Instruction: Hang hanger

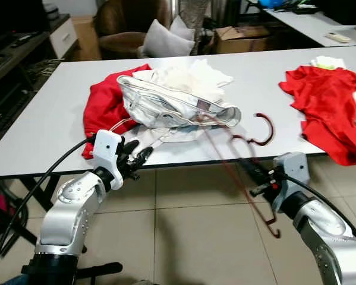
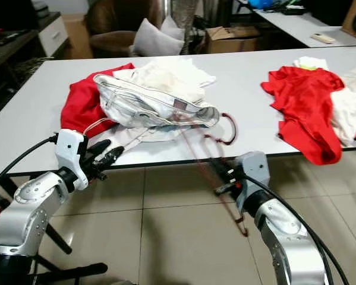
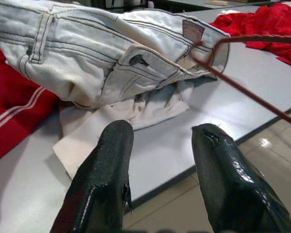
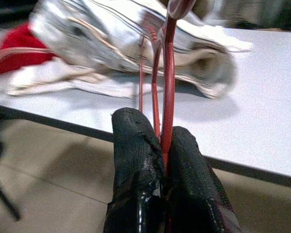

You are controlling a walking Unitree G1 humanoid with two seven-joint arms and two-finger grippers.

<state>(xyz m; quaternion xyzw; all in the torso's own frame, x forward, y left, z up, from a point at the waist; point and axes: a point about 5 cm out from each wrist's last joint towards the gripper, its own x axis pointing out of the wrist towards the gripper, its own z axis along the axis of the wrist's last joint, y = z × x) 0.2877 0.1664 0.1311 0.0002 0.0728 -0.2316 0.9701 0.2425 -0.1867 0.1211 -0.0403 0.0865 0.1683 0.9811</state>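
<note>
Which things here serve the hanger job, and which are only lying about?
For the job: the dark red hanger, the right gripper shut on it, the open left gripper.

Lying about: the pale jeans, red clothes at the table's right end, a cardboard box, a cushion.
</note>
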